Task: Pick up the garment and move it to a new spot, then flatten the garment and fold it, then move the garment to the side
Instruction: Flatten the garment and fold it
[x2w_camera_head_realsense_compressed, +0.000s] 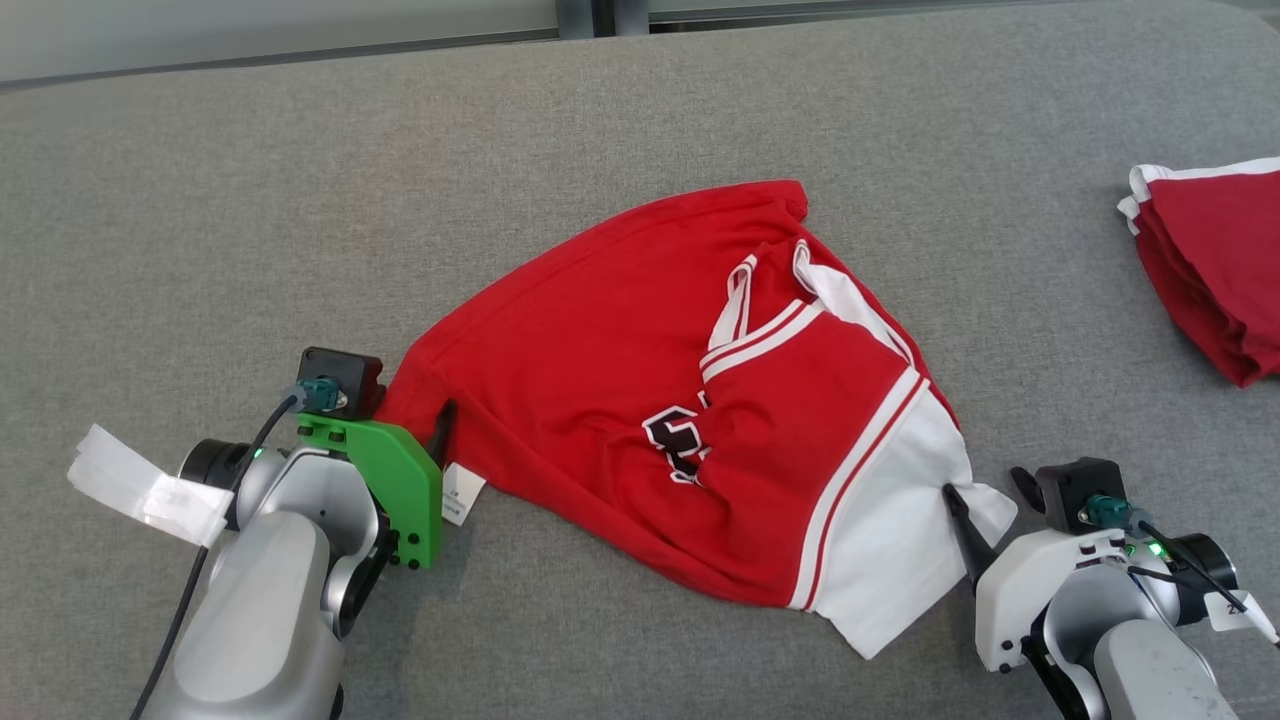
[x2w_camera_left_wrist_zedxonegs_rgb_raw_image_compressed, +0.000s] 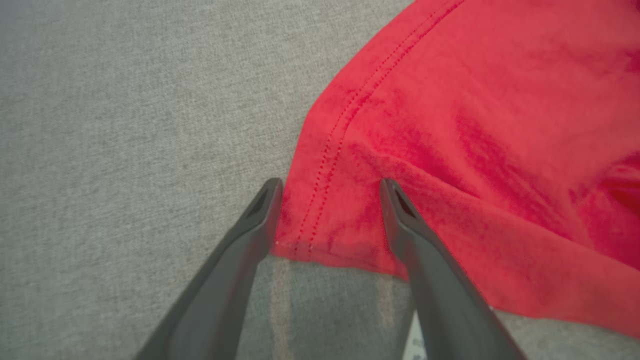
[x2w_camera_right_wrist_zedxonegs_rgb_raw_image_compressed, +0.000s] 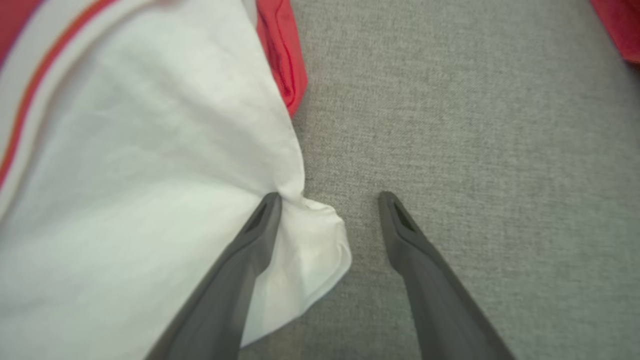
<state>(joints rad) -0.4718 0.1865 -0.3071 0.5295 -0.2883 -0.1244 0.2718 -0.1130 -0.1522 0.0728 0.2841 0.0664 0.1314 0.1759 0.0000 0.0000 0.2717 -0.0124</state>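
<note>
Left gripper (x2w_camera_left_wrist_zedxonegs_rgb_raw_image_compressed: 330, 187): jaws spread wide, straddling the red hem corner of the shirt (x2w_camera_head_realsense_compressed: 600, 370). The cloth lies between them and is not pinched. Right gripper (x2w_camera_right_wrist_zedxonegs_rgb_raw_image_compressed: 330, 197): jaws spread too, one finger (x2w_camera_right_wrist_zedxonegs_rgb_raw_image_compressed: 250, 250) touching the shirt's white corner, the other over bare grey cushion (x2w_camera_head_realsense_compressed: 250, 200) just beside the shirt. Shirt: red with a white panel and striped trim, rumpled, lying on the cushion between both grippers. A white tag (x2w_camera_head_realsense_compressed: 462, 495) pokes out at the shirt's left corner. A second red garment (x2w_camera_head_realsense_compressed: 1215, 270), folded, sits well apart to the shirt's right.
</note>
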